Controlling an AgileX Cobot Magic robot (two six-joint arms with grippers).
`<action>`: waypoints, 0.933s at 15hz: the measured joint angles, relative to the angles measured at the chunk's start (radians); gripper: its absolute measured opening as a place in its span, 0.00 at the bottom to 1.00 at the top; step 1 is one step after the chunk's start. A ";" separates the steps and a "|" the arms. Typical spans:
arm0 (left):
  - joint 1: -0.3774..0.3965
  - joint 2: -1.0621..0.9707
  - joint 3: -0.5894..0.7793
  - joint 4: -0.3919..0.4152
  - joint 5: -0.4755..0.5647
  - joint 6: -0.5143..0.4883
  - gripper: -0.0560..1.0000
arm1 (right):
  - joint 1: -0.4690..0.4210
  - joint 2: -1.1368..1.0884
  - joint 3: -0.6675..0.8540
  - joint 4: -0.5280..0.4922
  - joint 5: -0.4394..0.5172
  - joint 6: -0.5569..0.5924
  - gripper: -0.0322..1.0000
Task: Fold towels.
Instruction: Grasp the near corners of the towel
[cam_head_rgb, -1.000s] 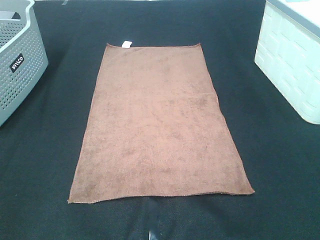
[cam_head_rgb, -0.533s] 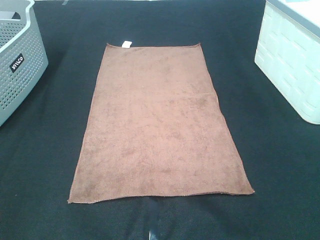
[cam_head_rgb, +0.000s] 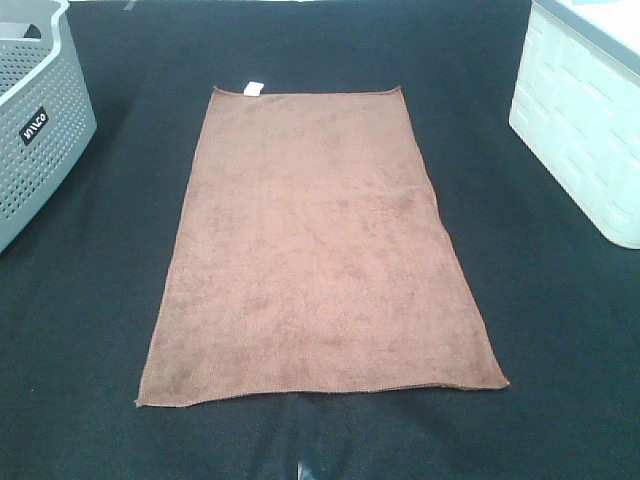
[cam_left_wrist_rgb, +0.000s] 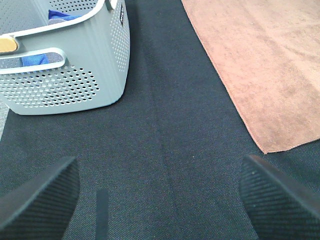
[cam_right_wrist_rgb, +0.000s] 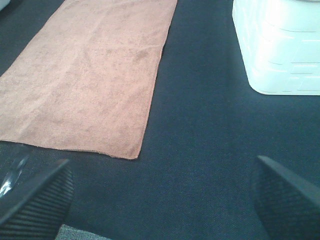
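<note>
A reddish-brown towel lies spread flat on the black cloth table, long side running front to back, with a small white tag at its far edge. Its near left corner shows in the left wrist view and its near right corner in the right wrist view. My left gripper is open and empty over bare cloth, to the left of the towel. My right gripper is open and empty over bare cloth, to the right of the towel's near corner. Neither gripper shows in the high view.
A grey perforated basket stands at the far left, holding blue cloth. A white ribbed bin stands at the far right and shows in the right wrist view.
</note>
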 joint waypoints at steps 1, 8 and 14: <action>0.000 0.000 0.000 0.000 0.000 0.000 0.83 | 0.000 0.000 0.000 0.000 0.000 0.000 0.90; 0.000 0.000 0.000 0.000 0.000 0.000 0.83 | 0.000 0.000 0.000 0.000 0.000 0.000 0.90; 0.000 0.000 0.000 0.000 0.000 0.004 0.83 | 0.000 0.000 0.000 0.000 0.000 0.000 0.90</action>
